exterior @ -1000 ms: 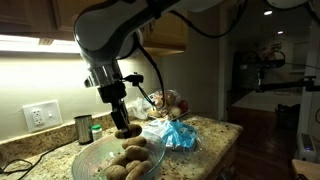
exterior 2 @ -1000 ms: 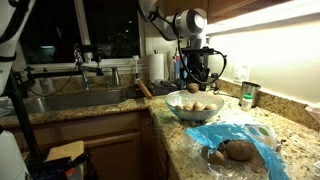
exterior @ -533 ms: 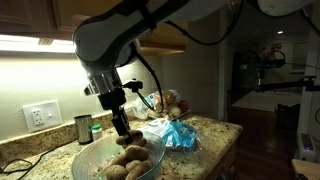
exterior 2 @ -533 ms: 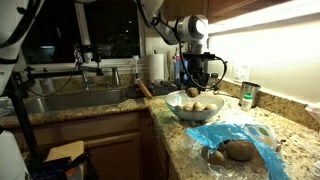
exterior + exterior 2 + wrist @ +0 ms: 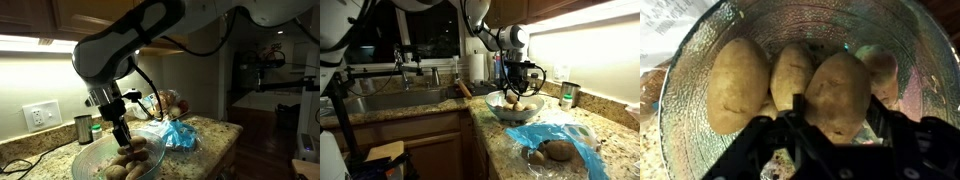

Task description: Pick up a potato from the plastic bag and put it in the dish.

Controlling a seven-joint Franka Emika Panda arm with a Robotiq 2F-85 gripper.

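My gripper [image 5: 838, 125] is shut on a light-brown potato [image 5: 840, 92] and holds it low inside the clear glass dish [image 5: 682, 115]. Several other potatoes lie in the dish, the largest at the left [image 5: 738, 85]. In both exterior views the gripper [image 5: 123, 138] [image 5: 518, 90] reaches down into the dish [image 5: 86, 156] [image 5: 504, 113]. The crinkled plastic bag [image 5: 178, 135] [image 5: 548, 134] lies beside the dish on the counter. Brown potatoes show at the bag [image 5: 172, 103] [image 5: 557, 150].
A small dark metal cup [image 5: 83, 128] [image 5: 567, 96] stands on the granite counter close to the dish. A wall outlet [image 5: 40, 115] is behind it. A sink with a faucet [image 5: 395, 98] lies further along the counter.
The gripper has gone down with the potato, from just above the dish rim to low inside the dish among the other potatoes.
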